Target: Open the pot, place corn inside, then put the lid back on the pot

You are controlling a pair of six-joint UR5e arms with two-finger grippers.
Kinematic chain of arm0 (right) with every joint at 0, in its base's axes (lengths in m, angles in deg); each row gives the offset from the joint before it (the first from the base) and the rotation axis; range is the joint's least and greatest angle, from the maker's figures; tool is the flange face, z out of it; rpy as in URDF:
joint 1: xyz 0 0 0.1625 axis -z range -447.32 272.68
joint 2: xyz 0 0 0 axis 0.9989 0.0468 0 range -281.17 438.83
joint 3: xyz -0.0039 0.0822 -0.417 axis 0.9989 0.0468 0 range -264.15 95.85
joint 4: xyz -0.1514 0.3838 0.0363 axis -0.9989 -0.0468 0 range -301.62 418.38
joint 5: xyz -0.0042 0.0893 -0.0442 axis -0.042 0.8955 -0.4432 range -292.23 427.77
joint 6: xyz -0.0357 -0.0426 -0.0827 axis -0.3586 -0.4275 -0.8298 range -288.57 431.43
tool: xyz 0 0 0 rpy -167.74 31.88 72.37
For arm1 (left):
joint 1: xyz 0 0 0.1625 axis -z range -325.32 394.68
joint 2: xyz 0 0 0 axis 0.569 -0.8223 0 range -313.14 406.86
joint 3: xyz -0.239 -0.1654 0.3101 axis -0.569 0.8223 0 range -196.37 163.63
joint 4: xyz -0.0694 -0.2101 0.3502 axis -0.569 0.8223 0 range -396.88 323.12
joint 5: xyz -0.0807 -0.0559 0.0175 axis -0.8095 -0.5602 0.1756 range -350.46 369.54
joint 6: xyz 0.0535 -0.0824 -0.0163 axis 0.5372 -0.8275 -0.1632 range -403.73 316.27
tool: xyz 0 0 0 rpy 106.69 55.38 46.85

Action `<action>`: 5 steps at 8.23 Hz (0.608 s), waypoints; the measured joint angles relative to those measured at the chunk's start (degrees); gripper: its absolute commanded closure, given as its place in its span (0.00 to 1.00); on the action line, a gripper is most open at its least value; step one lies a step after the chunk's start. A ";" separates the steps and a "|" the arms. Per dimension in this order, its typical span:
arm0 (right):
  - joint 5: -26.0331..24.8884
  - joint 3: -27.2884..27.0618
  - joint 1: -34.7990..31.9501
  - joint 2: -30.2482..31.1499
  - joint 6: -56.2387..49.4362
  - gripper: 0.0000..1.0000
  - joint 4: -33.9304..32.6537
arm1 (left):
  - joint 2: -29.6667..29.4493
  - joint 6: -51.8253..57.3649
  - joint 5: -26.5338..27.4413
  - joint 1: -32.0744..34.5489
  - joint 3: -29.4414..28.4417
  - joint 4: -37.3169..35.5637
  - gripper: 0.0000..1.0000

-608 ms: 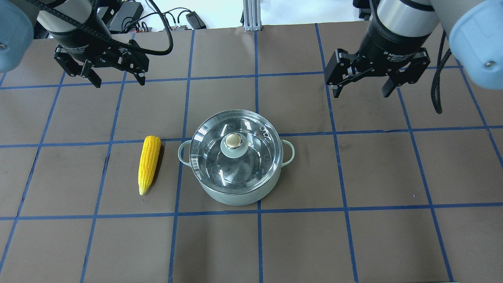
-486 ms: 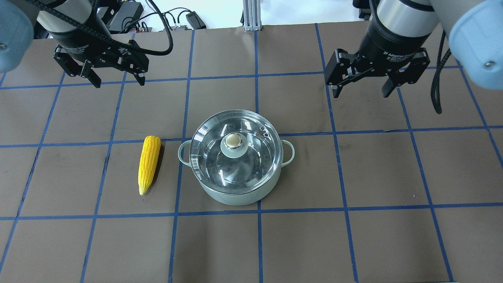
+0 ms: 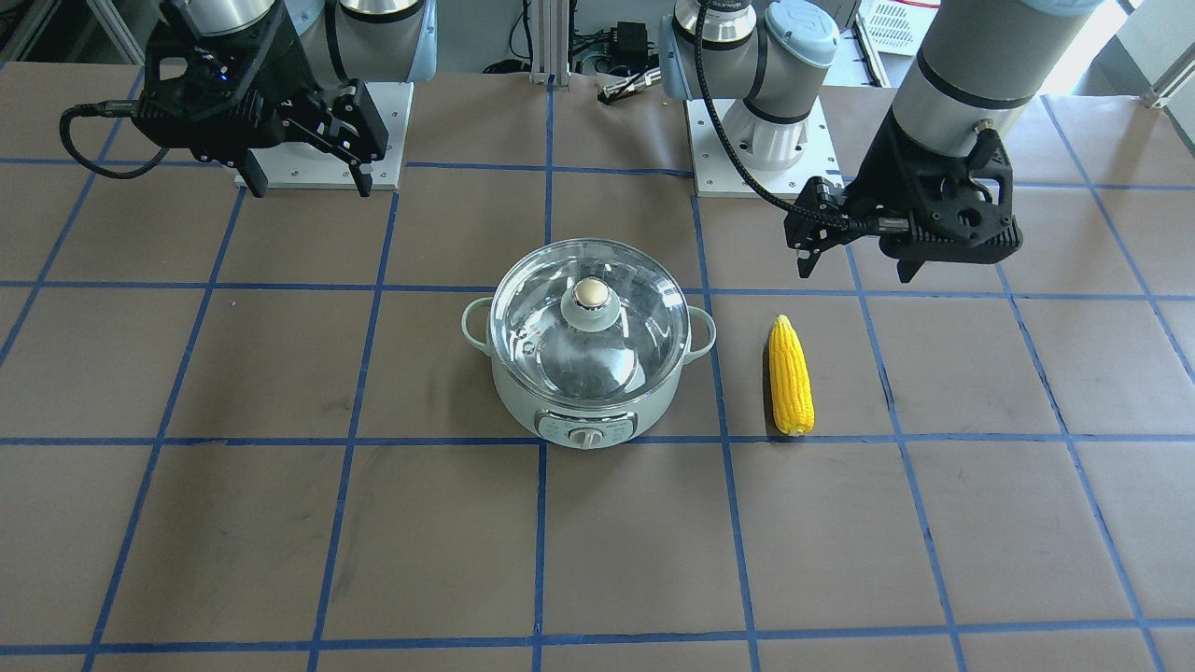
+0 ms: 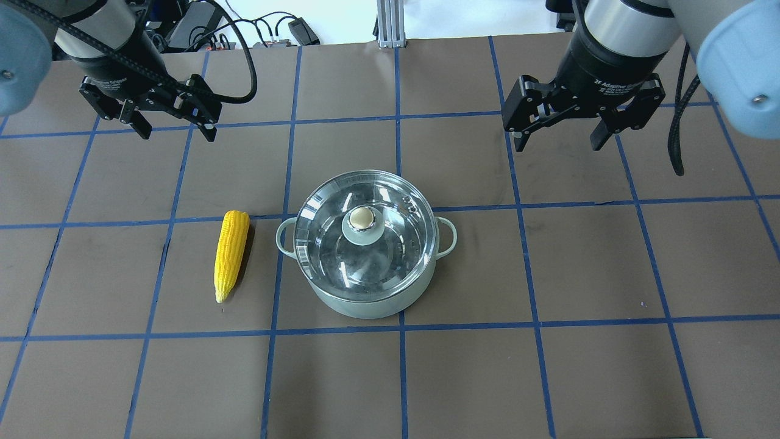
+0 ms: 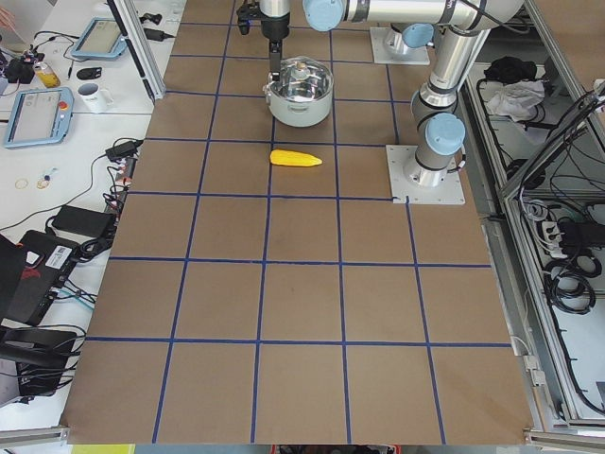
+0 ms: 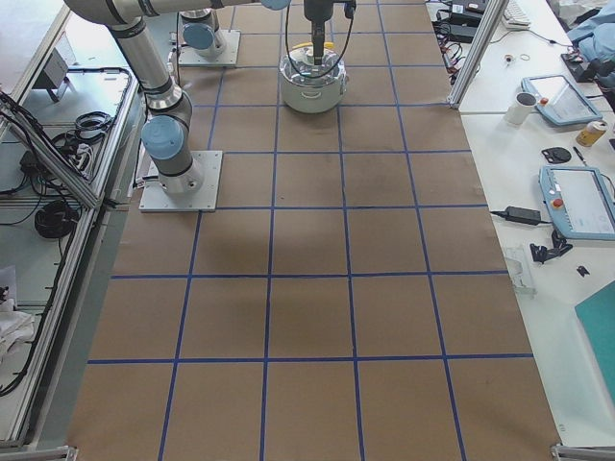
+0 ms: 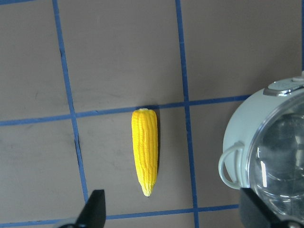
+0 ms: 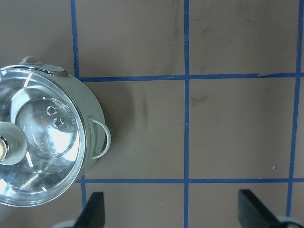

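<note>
The mint-green pot point(image 4: 365, 299) stands mid-table with the clear glass lid point(image 4: 390, 201) on it, beige knob point(image 4: 362, 217) on top. The pot also shows in the front view point(image 3: 523, 401), dial facing that camera. The yellow corn point(image 4: 231, 253) lies on the table left of the pot, apart from it, and shows in the left wrist view point(image 7: 145, 150). My left gripper point(image 4: 175, 125) is open and empty, high above the table, behind the corn. My right gripper point(image 4: 557, 138) is open and empty, behind and right of the pot.
Brown table cover with a blue tape grid point(image 4: 524, 268). Cables and a metal post point(image 4: 387, 24) lie beyond the far edge. A side table with tablets and a mug point(image 5: 93, 95) runs along the far edge.
My left gripper has shifted a little to the left. My right gripper has barely moved. Pot, lid and corn are still.
</note>
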State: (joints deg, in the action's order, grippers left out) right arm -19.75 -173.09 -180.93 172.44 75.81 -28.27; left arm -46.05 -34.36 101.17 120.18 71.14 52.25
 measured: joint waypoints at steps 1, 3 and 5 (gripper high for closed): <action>0.04 0.00 0.01 0.00 -0.04 0.00 0.03 | -1.50 3.13 -0.08 -2.13 1.18 -2.64 0.00; 0.00 0.00 0.01 0.00 -0.07 0.00 0.06 | -6.33 10.60 -0.37 -6.15 4.37 -8.38 0.00; 0.02 0.00 0.01 0.00 -0.07 0.00 0.04 | -10.75 13.15 -0.77 -7.40 7.35 -12.96 0.00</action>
State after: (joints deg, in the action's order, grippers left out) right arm -19.72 -173.09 -180.92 172.44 75.74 -28.23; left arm -56.80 -21.21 100.40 112.78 78.49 39.29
